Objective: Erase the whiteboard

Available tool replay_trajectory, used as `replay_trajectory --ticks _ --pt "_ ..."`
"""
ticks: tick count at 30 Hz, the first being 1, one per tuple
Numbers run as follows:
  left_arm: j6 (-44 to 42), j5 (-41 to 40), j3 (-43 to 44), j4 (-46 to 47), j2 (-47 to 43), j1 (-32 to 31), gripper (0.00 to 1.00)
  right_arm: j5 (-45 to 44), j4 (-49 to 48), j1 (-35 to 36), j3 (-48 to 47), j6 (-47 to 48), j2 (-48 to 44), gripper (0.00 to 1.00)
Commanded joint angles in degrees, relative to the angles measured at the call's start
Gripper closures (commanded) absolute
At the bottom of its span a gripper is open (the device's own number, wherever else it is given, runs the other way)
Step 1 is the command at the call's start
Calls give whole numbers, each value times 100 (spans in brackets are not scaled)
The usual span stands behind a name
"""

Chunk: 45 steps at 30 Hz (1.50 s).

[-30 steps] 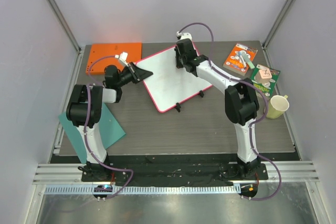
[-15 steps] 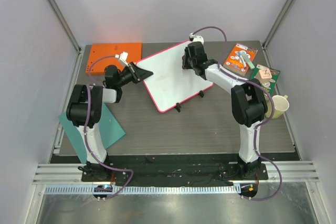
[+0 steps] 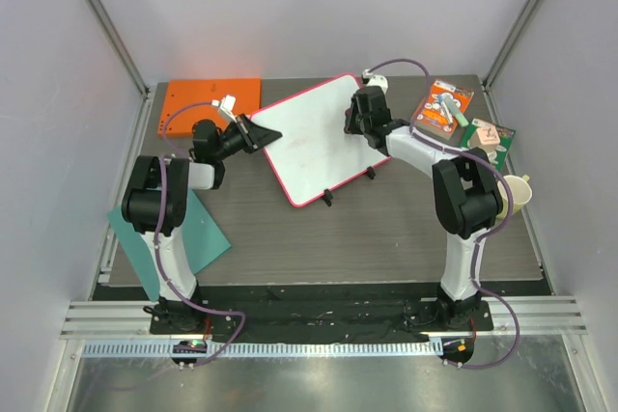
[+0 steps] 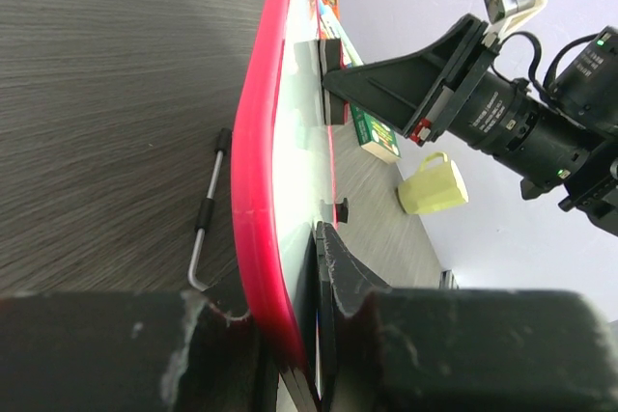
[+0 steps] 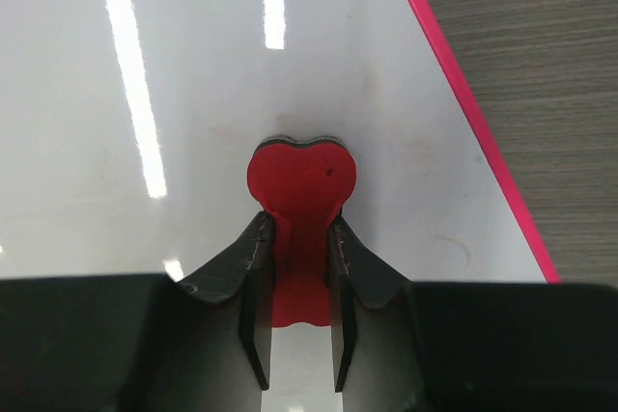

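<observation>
Pinched edge-on in the narrow jaws of the left gripper (image 4: 290,344): the pink-red rim of the whiteboard (image 3: 314,137), one finger over the white face, the other behind the back. Just outside the rear jaw, lying on the table (image 3: 386,229) beside the rim: a thin wire leg (image 4: 208,205); hard to tell whether the far side of the board rests flat or slightly raised. Clamped partway closed in the jaws of the right gripper (image 5: 299,229): a red heart-shaped eraser (image 5: 301,176), sticking out ahead of the fingertips and pressed against the white face, with the rim near on the jaws' right. Ahead of the eraser and to both sides, only faint smudges; no clear writing to be made out from the wrist view. Judged stiff, thin and light, with a glossy, slippery face: likely to skid or swing under a sideways rub unless braced. Best taken by the rim, jaws straddling the edge as on the left, never by the flat face. Best wiped with moderate pressure, toward the braced side rather than away, to avoid levering the rim out of the pinch.
</observation>
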<state>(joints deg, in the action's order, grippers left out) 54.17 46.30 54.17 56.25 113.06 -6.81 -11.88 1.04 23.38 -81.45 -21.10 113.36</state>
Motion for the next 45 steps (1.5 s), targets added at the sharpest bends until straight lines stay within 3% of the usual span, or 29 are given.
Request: replay_trajectory --ticks 1,16,27,33,41,44,45 --pt "-1453 344 -135 176 -152 -233 100 81 1769 35 876 19 503 99" --pt "-1453 318 -153 176 -170 -242 100 -148 1610 334 1948 27 -375 99" --pt "-1480 397 -153 229 -187 -242 100 1 1742 545 2080 -43 -2123 99" --pt "-1480 379 -161 237 -196 -233 100 19 2083 914 2826 -192 -2933 99" --pt "-1664 160 -267 0 -372 -233 93 45 2243 1248 4162 -772 -3768 99" --pt "-1699 89 -302 -79 -407 -224 88 -16 2243 1266 4427 -886 -3874 90" --pt "-1708 81 -302 -105 -407 -233 87 1 2208 1292 4419 -887 -3892 79"
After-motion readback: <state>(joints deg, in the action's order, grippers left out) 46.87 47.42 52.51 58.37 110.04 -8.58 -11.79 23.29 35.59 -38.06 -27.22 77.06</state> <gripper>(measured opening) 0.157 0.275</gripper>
